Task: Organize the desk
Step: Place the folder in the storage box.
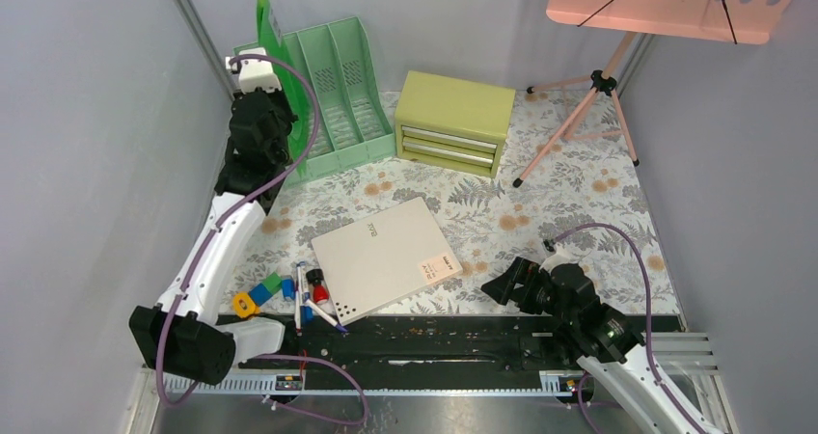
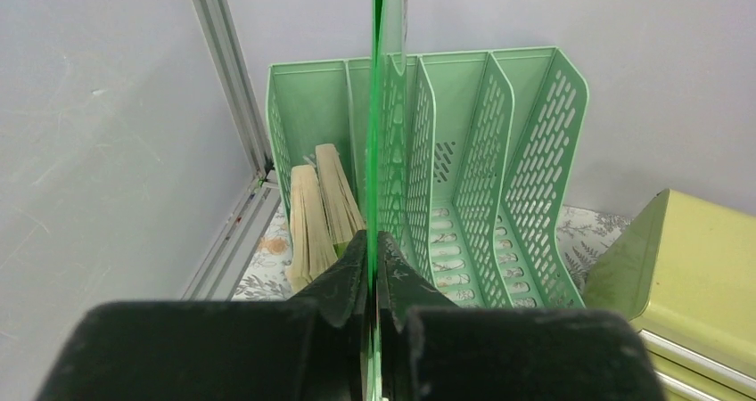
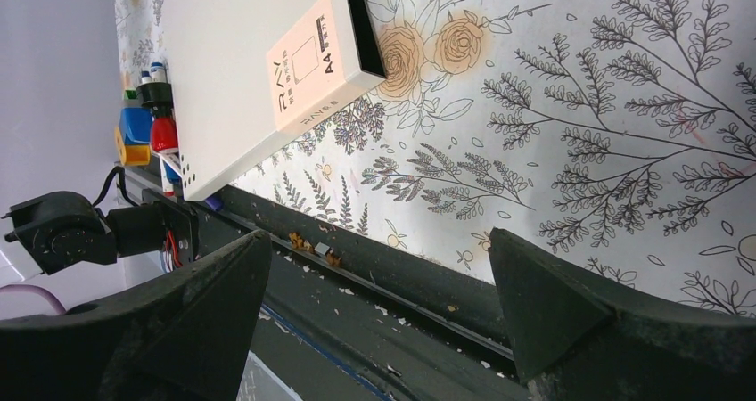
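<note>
Folder (image 2: 390, 18) clamped in left tool (image 2: 373, 241); right tool (image 3: 379, 239) agape.

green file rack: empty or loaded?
Partly loaded: two paper bundles sit in the file rack, leftmost slot; other visible slots look empty.

One file rack (image 1: 342, 96), one drawer chest (image 1: 453, 121), one paper box (image 1: 386, 256), at least three pens (image 1: 298, 299).

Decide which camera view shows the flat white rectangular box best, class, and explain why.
The top external view: the flat white rectangular box lies whole in frame on the fern-printed desk. The right wrist view shows only part of it, close up; the left wrist view shows none of it.
</note>
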{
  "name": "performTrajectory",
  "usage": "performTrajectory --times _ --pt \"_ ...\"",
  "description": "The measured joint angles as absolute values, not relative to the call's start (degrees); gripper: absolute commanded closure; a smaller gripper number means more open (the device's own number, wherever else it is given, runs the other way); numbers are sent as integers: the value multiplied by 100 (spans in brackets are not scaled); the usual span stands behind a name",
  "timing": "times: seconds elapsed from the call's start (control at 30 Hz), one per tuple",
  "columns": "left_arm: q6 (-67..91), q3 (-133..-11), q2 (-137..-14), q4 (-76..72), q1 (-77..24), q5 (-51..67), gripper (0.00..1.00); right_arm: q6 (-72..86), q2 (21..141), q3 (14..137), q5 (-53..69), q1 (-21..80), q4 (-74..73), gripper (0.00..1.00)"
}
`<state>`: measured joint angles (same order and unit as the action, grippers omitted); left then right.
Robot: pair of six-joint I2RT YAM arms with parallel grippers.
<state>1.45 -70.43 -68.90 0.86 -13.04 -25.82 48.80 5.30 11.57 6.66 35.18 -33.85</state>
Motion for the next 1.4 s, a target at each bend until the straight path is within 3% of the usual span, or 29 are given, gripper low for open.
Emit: performTrajectory --times 1.4 --pt "-246 -7002 -8344 -2091 -919 -2377 100 4895 908 1138 668 3518 -3225 0"
